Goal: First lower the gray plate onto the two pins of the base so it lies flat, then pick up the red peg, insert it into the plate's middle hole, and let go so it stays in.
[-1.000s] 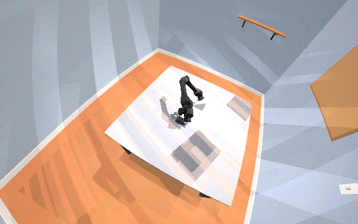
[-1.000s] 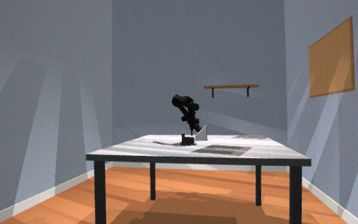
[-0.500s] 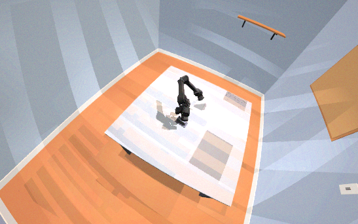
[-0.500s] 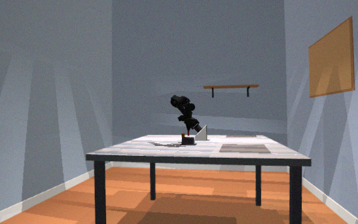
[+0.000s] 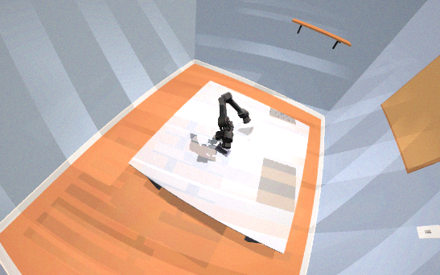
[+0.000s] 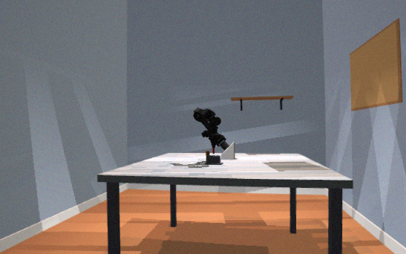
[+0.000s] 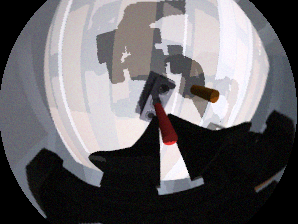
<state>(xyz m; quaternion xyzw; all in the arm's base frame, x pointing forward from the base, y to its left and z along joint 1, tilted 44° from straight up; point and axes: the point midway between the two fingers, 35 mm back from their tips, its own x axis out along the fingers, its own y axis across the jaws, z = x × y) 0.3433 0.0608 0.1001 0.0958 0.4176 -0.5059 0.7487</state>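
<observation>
Red peg (image 7: pixel 164 124) is gripped firmly in the gripper (image 7: pixel 166 156), tip pointed down twd the dark base (image 7: pixel 154 90) w/ the plate, seen just beyond it in wrist view. In exterior view, peg (image 6: pixel 212 150) hangs just above the base (image 6: pixel 213 159). Mid hole can't be made out. Peg should be kept vertical, centred over the hole, lowered slowly, and released only once fully seated.

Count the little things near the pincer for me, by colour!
Red: 1, the peg, held in the pincer
Orange: 1, a cylinder standing on the table
Dark: 1, a block under the peg
Light grey: 1, a wedge
Total: 4
</observation>
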